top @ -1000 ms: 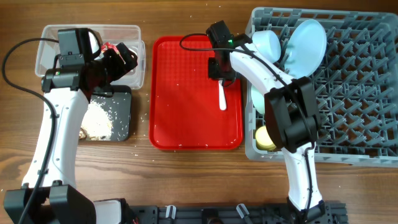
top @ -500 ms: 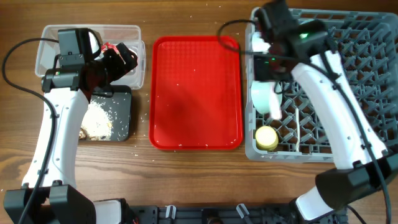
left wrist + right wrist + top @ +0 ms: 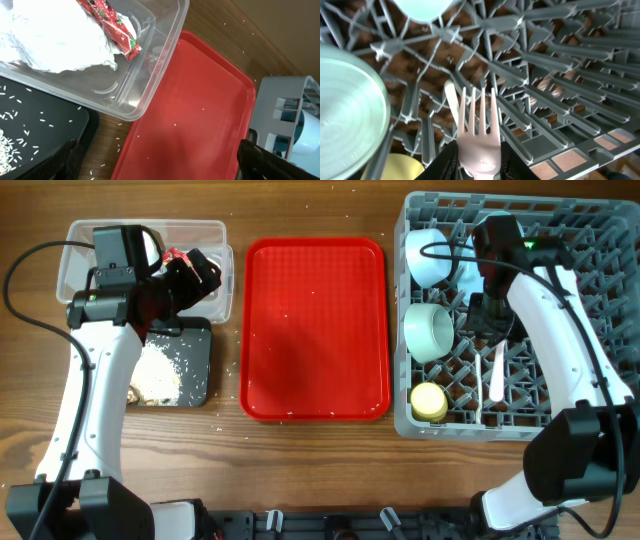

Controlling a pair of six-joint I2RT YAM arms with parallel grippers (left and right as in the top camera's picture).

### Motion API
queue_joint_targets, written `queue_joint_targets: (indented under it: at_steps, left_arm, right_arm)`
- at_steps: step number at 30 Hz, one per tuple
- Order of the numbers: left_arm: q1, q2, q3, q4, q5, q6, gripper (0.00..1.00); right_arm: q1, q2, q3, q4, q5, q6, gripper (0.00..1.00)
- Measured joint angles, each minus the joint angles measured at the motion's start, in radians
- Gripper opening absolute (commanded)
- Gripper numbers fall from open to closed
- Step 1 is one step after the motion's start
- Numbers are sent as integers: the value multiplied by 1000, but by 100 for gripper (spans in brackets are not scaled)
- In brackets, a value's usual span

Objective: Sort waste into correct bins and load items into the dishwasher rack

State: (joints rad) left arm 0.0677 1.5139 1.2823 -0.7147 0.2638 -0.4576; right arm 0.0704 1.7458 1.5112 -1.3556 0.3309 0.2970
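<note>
Mid-table: a flat red rectangular plastic serving tray [image 3: 315,330], with rounded corners and a low raised rim. Lies flat on a brown wooden table [image 3: 300,470], long sides running near to far, across wood grain running left to right. Stops well short of the near edge, with a strip of wood showing nearer than it. In the left wrist view, the tray [image 3: 190,115] looks glossy, with the table [image 3: 265,30] visible beyond its far rim.

wood table [image 3: 320,465] | clear tub [image 3: 205,226] | black tray [image 3: 198,380] | red tray [image 3: 315,330] | grey rack [image 3: 600,240]
</note>
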Motion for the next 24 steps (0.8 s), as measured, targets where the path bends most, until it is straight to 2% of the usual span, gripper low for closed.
queue_joint_targets:
  at_steps: [4,8,10,12,13,18,21,24]
  left_arm:
    - [0,0,0,0,0,0,100]
    - [0,0,0,0,0,0,100]
    - [0,0,0,0,0,0,100]
    - [0,0,0,0,0,0,100]
    - [0,0,0,0,0,0,100]
    - [0,0,0,0,0,0,100]
    - [0,0,0,0,0,0,100]
    - [0,0,0,0,0,0,100]
  right_arm:
    - [0,0,-6,2,-13,-34,49]
    - [0,0,-5,3,-43,-61,52]
    - [3,-7,3,-2,-112,-96,57]
    - [22,-47,37,-1,-175,-132,57]
    - [37,-83,68,-1,-201,-143,100]
    - [71,-363,249,34,-376,-171,100]
    - [71,-548,275,40,-450,-171,100]
    - [71,-636,278,12,-478,-172,100]
